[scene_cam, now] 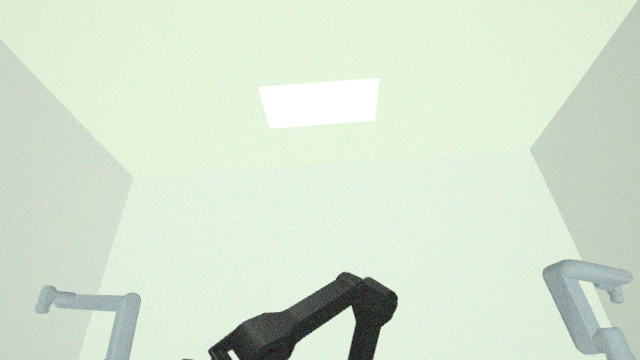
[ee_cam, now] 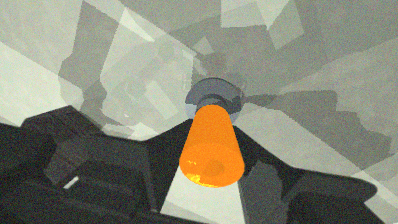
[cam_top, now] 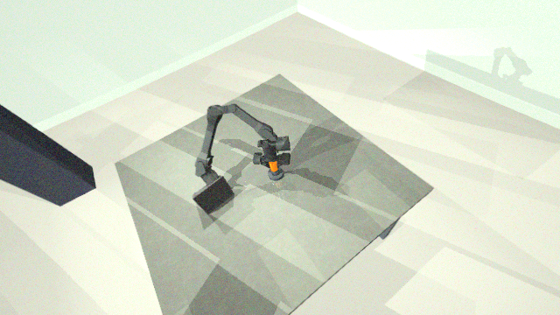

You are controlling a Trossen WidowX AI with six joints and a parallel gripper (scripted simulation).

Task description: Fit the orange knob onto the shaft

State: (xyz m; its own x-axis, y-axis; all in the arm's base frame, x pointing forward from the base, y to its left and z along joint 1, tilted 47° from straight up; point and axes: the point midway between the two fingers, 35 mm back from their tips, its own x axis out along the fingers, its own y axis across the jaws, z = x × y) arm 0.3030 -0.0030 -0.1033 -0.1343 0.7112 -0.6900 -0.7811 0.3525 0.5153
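Note:
My gripper (cam_top: 273,163) (ee_cam: 211,125) is shut on the orange knob (cam_top: 274,167) (ee_cam: 212,145), one finger on each side of it. The knob is directly over the round grey pedestal (cam_top: 276,177) (ee_cam: 214,85) in the top view. In the wrist view its far end overlaps a darker round part at the pedestal's middle. The D-shaped shaft's flat side is hidden, and how far the knob is down on the shaft cannot be told. The exterior view shows only the upper arm, not the knob, the pedestal or the fingers.
The pedestal stands on the grey table (cam_top: 280,267). The arm's dark base (cam_top: 213,195) is left of the pedestal in the top view. A dark beam (cam_top: 48,162) shows at the left. Two pale grey arm shapes (scene_cam: 100,302) (scene_cam: 570,300) show at either side in the exterior view.

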